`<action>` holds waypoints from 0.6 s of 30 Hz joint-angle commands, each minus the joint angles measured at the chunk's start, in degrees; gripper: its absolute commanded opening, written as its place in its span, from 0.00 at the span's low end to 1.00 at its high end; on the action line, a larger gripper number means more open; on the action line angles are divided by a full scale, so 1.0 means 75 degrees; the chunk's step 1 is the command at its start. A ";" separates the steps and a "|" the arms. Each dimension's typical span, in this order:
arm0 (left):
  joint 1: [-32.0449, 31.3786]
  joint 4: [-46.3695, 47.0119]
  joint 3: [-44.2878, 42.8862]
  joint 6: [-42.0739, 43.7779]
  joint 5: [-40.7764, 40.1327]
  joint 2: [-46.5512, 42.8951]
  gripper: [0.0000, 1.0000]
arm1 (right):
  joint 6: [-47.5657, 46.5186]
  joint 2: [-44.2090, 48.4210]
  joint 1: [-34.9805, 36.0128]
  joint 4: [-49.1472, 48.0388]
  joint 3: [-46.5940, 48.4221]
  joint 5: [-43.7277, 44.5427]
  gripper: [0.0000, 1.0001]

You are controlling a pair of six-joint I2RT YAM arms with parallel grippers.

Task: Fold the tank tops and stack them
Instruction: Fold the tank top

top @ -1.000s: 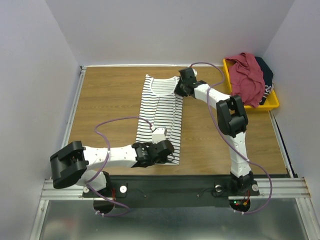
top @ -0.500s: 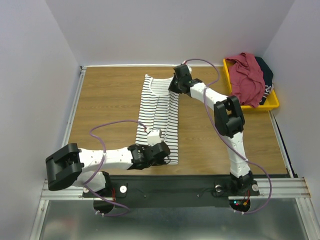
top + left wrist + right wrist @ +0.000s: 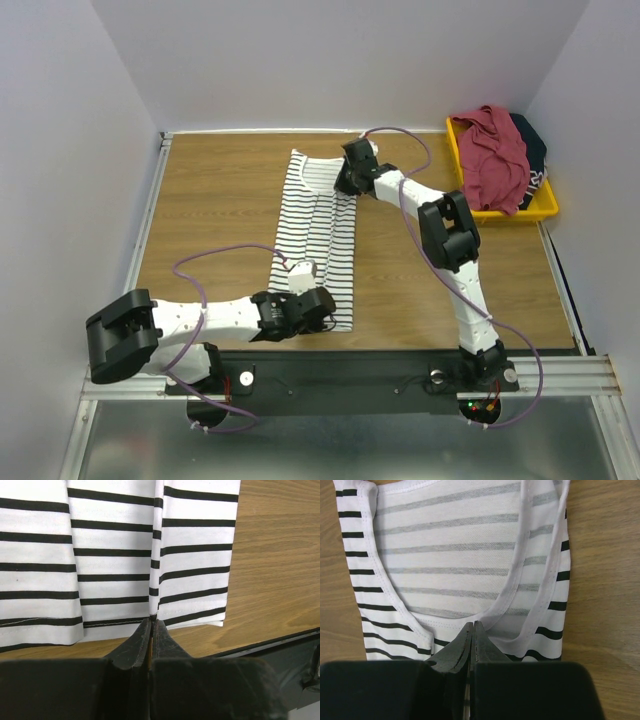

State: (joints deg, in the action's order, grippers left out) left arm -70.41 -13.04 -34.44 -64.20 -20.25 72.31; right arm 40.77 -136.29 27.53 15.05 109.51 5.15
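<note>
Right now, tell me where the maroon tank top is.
In the top view, the maroon tank top lies heaped in the yellow bin at the far right, draped over a dark top, well to the right of the striped tank top.

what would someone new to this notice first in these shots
The striped tank top lies lengthwise in the middle of the wooden table, partly folded. The left claw is shut on its near hem and the right claw on its far neckline. In the far right corner a yellow bin holds a maroon top and a dark top.
</note>
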 commanded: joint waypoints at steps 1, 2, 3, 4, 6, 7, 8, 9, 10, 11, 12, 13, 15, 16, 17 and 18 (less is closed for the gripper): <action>-0.0057 -0.0254 0.0115 -0.0123 -0.0218 -0.0290 0.00 | 0.0048 0.0148 0.0103 -0.0167 0.0363 0.0134 0.01; -0.0057 -0.0277 0.0115 -0.0123 -0.0218 -0.0290 0.00 | 0.0048 0.0160 0.0115 -0.0167 0.0386 0.0146 0.00; -0.0057 -0.0266 0.0115 -0.0123 -0.0218 -0.0313 0.00 | 0.0036 0.0195 0.0103 -0.0167 0.0398 0.0169 0.00; -0.0057 -0.0266 0.0115 -0.0111 -0.0206 -0.0337 0.00 | 0.0036 0.0195 0.0115 -0.0167 0.0398 0.0169 0.00; -0.0057 -0.0289 0.0080 -0.0111 -0.0183 -0.0337 0.00 | 0.0025 0.0196 0.0115 -0.0167 0.0445 0.0157 0.00; -0.0057 -0.0312 0.0068 -0.0100 -0.0183 -0.0337 0.00 | 0.0024 0.0184 0.0126 -0.0167 0.0457 0.0134 0.00; -0.0069 -0.0336 0.0080 -0.0100 -0.0183 -0.0337 0.00 | 0.0024 0.0184 0.0126 -0.0167 0.0492 0.0122 0.00; -0.0057 -0.0359 0.0068 -0.0100 -0.0171 -0.0326 0.00 | 0.0024 0.0160 0.0150 -0.0167 0.0492 0.0122 0.00; -0.0069 -0.0383 0.0068 -0.0100 -0.0159 -0.0314 0.00 | 0.0024 0.0137 0.0161 -0.0167 0.0503 0.0111 0.00; -0.0069 -0.0441 0.0068 -0.0111 -0.0148 -0.0302 0.00 | 0.0013 0.0102 0.0173 -0.0167 0.0515 0.0111 0.00; -0.0057 -0.0465 0.0056 -0.0123 -0.0148 -0.0279 0.00 | 0.0024 0.0090 0.0208 -0.0167 0.0527 0.0111 0.00; -0.0057 -0.0511 0.0056 -0.0169 -0.0148 -0.0267 0.00 | 0.0024 0.0078 0.0220 -0.0167 0.0515 0.0111 0.00; -0.0069 -0.0582 0.0103 -0.0205 -0.0148 -0.0290 0.00 | 0.0036 0.0031 0.0243 -0.0167 0.0503 0.0122 0.00; -0.0069 -0.0617 0.0103 -0.0240 -0.0159 -0.0337 0.00 | 0.0059 0.0020 0.0244 -0.0167 0.0492 0.0122 0.00; -0.0057 -0.0629 0.0126 -0.0252 -0.0159 -0.0360 0.00 | 0.0048 0.0020 0.0255 -0.0167 0.0492 0.0122 0.00; -0.0069 -0.0640 0.0138 -0.0263 -0.0159 -0.0372 0.00 | 0.0048 -0.0004 0.0267 -0.0167 0.0492 0.0134 0.00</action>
State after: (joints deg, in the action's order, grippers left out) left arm -70.41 -15.11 -34.39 -65.04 -20.34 71.13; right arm 40.77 -136.46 28.88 15.05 110.83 5.17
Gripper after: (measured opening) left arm 0.100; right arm 0.012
